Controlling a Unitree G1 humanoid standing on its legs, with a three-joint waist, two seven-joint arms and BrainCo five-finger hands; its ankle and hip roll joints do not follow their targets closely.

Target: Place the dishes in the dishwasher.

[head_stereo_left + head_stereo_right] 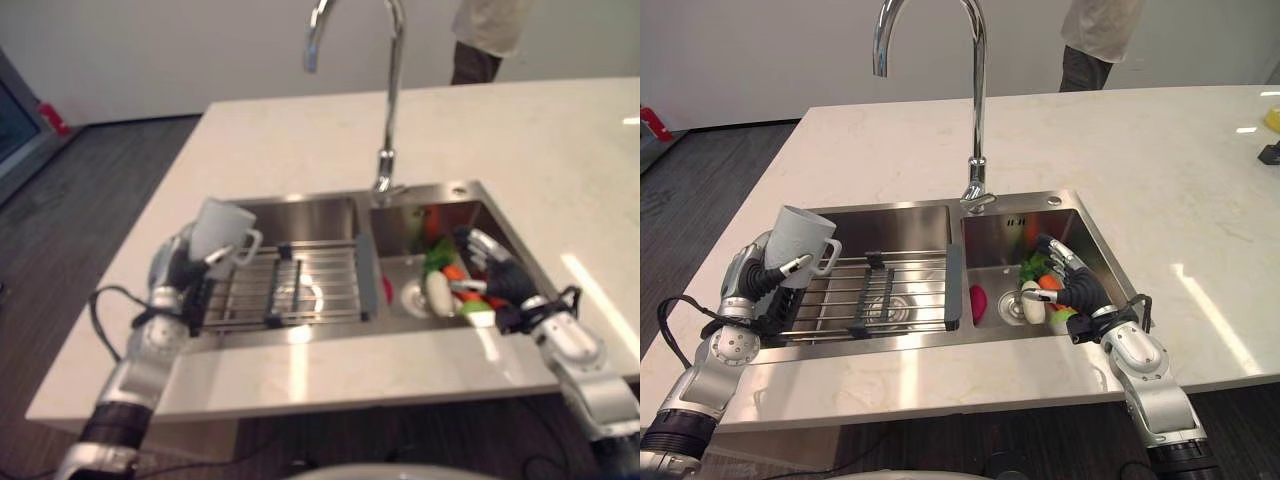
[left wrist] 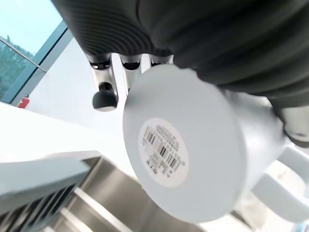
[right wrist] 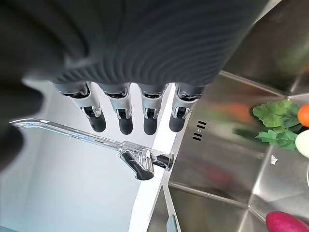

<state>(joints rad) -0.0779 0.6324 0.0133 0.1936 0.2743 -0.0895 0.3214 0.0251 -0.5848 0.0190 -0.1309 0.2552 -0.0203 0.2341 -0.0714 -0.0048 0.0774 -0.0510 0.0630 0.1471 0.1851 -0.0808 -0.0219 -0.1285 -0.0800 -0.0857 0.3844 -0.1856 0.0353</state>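
Over the left basin's wire rack point(image 1: 875, 295), the left hand point(image 1: 760, 275) has fingers curled round a white mug point(image 1: 800, 245), raised clear of the rack, tilted, handle toward the sink point(image 1: 1065, 215) centre. Left wrist view shows the mug's flat base with a barcode sticker, fingers behind it. Mug looks like glazed ceramic: stiff, moderately heavy, slick, chips if knocked on steel; body wrap seems secure, handle is the alternative hold. Right hand point(image 1: 1075, 285) hovers above the right basin, fingers straight, holding nothing, above vegetables point(image 1: 1040, 285). No dishwasher visible. Faucet point(image 1: 975, 100) stands behind.
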